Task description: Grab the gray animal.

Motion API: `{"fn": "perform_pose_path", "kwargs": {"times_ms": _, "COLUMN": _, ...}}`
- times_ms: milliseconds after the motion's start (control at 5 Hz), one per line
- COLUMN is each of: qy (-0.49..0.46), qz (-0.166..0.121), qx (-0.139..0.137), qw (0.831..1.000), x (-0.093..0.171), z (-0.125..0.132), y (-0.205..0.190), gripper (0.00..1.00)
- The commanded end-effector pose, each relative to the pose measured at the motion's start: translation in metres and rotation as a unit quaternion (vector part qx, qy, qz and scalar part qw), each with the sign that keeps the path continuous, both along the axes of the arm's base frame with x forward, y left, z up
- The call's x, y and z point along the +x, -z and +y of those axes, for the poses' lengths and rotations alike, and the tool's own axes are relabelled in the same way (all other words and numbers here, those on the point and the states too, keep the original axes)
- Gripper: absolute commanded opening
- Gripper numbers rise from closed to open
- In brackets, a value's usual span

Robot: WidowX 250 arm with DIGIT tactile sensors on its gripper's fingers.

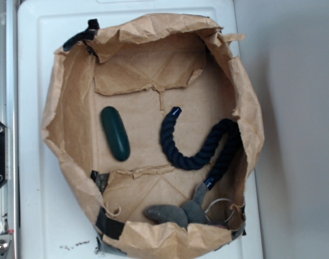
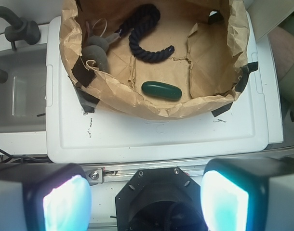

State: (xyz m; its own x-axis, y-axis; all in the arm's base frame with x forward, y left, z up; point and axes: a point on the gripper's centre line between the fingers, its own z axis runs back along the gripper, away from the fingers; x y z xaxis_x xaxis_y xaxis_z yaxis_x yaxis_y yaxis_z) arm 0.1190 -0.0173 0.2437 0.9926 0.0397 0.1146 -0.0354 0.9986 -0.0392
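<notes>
**Gray animal tucked in the corner of the paper basket, gripper wide apart and well clear**

Gray animal (image 1: 172,214) lies inside a crumpled brown paper basket (image 1: 67,108), pressed against the basket's near wall in the exterior view, toward the lower right. It is a soft, dark-gray plush with a rounded body and a flat flap sticking up, and a thin metal ring (image 1: 221,208) lies just beside it to the right. Part of its lower edge is hidden behind the folded paper rim.

Going left to right across the basket floor in that same view: a dark green smooth capsule (image 1: 115,133) lies lengthwise near the left wall, well apart from the plush. Next comes a navy blue rope (image 1: 194,145) curled into a loose U near the middle and right; its lower capped end sits just beside the plush's raised flap. Black tape patches (image 1: 109,222) hold the paper together along the rim.

The basket rests on a white plastic surface (image 1: 32,162).

From the wrist view the scene is turned around: the gray animal (image 2: 95,52) shows at the basket's upper left, the rope (image 2: 143,33) beside it, the capsule (image 2: 161,90) nearer the camera. The gripper (image 2: 146,199) hangs outside the basket, beyond the white surface's near edge, its two pads (image 2: 65,204) spread wide with nothing between them. A gray tray (image 2: 17,91) sits to the left.
</notes>
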Motion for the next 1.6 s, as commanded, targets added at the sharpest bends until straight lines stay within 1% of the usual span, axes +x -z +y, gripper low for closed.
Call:
{"fn": "perform_pose_path", "kwargs": {"times_ms": 0, "qy": 0.0, "qz": 0.0, "qx": 0.0, "qw": 1.0, "x": 0.0, "z": 0.0, "y": 0.0, "gripper": 1.0}}
{"fn": "perform_pose_path", "kwargs": {"times_ms": 200, "qy": -0.034, "qz": -0.008, "qx": 0.0, "qw": 0.999, "x": 0.046, "z": -0.016, "y": 0.005, "gripper": 1.0}}
{"fn": "perform_pose_path", "kwargs": {"times_ms": 400, "qy": -0.062, "qz": -0.026, "qx": 0.003, "qw": 0.998, "x": 0.056, "z": -0.027, "y": 0.012, "gripper": 1.0}}
{"fn": "perform_pose_path", "kwargs": {"times_ms": 600, "qy": -0.07, "qz": -0.034, "qx": 0.002, "qw": 0.997, "x": 0.075, "z": -0.039, "y": 0.023, "gripper": 1.0}}
{"fn": "perform_pose_path", "kwargs": {"times_ms": 800, "qy": -0.124, "qz": -0.048, "qx": -0.016, "qw": 0.991, "x": 0.091, "z": -0.033, "y": 0.04, "gripper": 1.0}}
{"fn": "perform_pose_path", "kwargs": {"times_ms": 1000, "qy": -0.116, "qz": -0.022, "qx": -0.044, "qw": 0.992, "x": 0.117, "z": -0.021, "y": 0.059, "gripper": 1.0}}
{"fn": "perform_pose_path", "kwargs": {"times_ms": 1200, "qy": -0.092, "qz": -0.002, "qx": -0.065, "qw": 0.994, "x": 0.14, "z": -0.007, "y": 0.077, "gripper": 1.0}}
{"fn": "perform_pose_path", "kwargs": {"times_ms": 1400, "qy": -0.049, "qz": 0.003, "qx": -0.085, "qw": 0.995, "x": 0.143, "z": -0.002, "y": 0.078, "gripper": 1.0}}
